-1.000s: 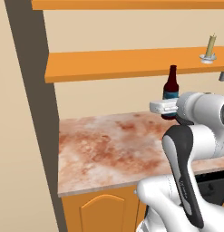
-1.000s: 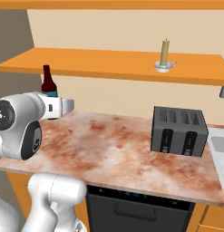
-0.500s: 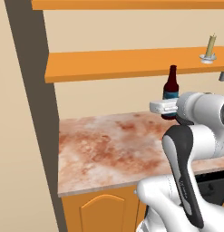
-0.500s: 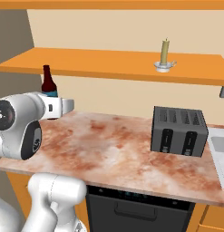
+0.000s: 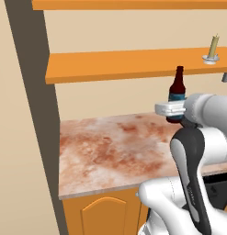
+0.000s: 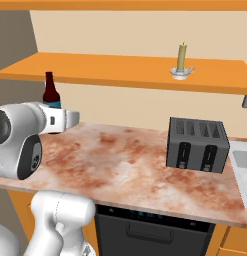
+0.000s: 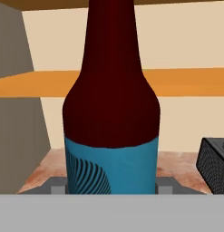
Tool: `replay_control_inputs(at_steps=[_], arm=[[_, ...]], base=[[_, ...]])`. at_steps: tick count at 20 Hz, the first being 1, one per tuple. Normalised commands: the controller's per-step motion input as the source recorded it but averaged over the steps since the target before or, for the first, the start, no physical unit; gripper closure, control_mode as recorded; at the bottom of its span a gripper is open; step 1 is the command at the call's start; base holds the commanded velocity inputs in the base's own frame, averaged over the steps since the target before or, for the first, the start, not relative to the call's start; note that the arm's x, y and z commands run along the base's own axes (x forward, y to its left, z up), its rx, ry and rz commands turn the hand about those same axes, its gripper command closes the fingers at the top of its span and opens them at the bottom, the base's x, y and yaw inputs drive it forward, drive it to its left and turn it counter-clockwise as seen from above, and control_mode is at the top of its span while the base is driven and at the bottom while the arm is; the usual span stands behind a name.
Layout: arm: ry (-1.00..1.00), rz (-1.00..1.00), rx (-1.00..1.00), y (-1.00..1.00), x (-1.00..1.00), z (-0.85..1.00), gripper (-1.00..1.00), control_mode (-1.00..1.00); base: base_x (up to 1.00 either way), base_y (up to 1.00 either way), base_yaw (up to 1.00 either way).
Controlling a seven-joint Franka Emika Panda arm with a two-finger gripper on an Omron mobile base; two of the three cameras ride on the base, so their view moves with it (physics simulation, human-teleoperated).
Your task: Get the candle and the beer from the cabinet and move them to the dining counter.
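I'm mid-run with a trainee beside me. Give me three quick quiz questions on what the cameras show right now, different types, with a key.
1. True or false: the candle stands on the orange shelf.
2. What sits between the tool's fingers? A) toaster B) beer bottle C) candle
3. Fill in: the black toaster rests on the marble ____.

Key: 1 true. 2 B: the hand view shows the beer bottle filling the gap between the fingers. 3 worktop.

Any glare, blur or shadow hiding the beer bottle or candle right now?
Hand view: beer bottle close and sharp, no glare, neck cropped at the top. Left base view: flat even light, candle small but crisp. Right base view: bottle partly behind the arm, no blur.
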Motion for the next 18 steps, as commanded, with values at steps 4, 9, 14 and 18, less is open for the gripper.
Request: replay_control_inputs(at_steps=[4,9,14,18], arm=[[0.0,0.0,0.02,-0.06,-0.46,-0.03,1.0,-1.0],[0.01,-0.06,0.0,-0.03,-0.26,-0.06,1.0,-1.0],[0.01,0.0,0.0,0.0,0.0,-0.02,1.0,-1.0],[0.0,0.0,0.0,0.0,0.0,0.0,1.0,-1.0]], base=[[0.0,0.0,0.0],[0.0,0.0,0.0],[0.0,0.0,0.0],[0.0,0.0,0.0]])
